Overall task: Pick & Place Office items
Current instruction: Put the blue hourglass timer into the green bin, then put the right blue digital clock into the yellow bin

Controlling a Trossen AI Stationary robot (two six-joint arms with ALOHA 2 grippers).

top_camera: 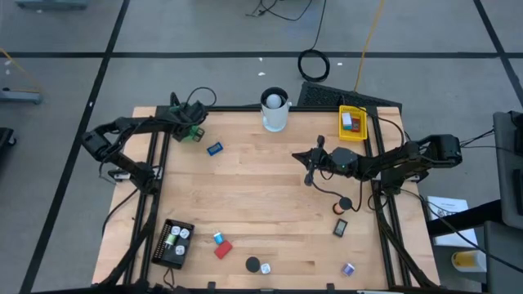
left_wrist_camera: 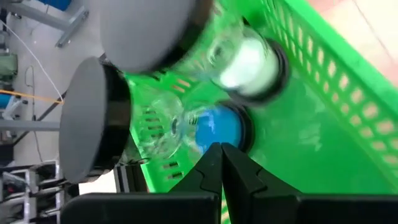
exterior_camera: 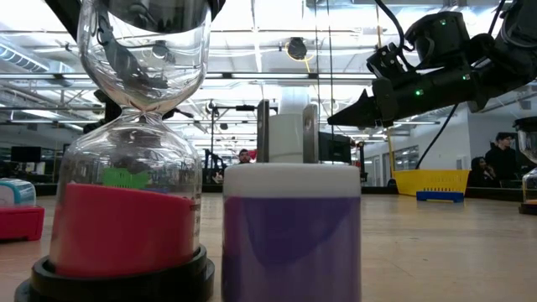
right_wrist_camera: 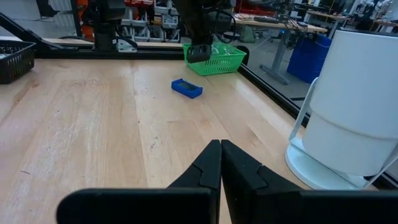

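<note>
The table (top_camera: 245, 212) is a light wooden top carrying all items. The left arm reaches over the far left corner of the table; the right arm extends inward from the right edge.

The white cup (top_camera: 274, 110) stands upright at the middle of the far edge. The yellow tray (top_camera: 353, 122) sits at the far right corner and holds small items. The green tray (top_camera: 193, 131) sits at the far left corner, under the left hand. The black tray (top_camera: 174, 242) lies near the front left corner and holds small white-and-green pieces.

The left hand (left_wrist_camera: 221, 152) hangs inside the green tray with its fingers pressed together, gripping nothing. Directly beyond its fingertips stand two hourglass timers upright, one with blue filling (left_wrist_camera: 214, 127) and one with white filling (left_wrist_camera: 245, 62), side by side in the tray.

The right hand (top_camera: 310, 163) hovers above the table right of centre, near the white cup, its fingers also fully closed and empty.

Loose office items on the table:
- A blue block (top_camera: 215, 149) lies near the far left corner, just beside the green tray.
- A red block (top_camera: 222, 249) and a small blue piece (top_camera: 219, 238) lie touching near the front edge, left of centre.
- An hourglass timer with red filling stands at the front edge.
- A purple piece (top_camera: 348, 268) lies near the front right corner.
- A dark flat item (top_camera: 340, 228) and an orange item (top_camera: 337, 209) lie near the right edge.
</note>
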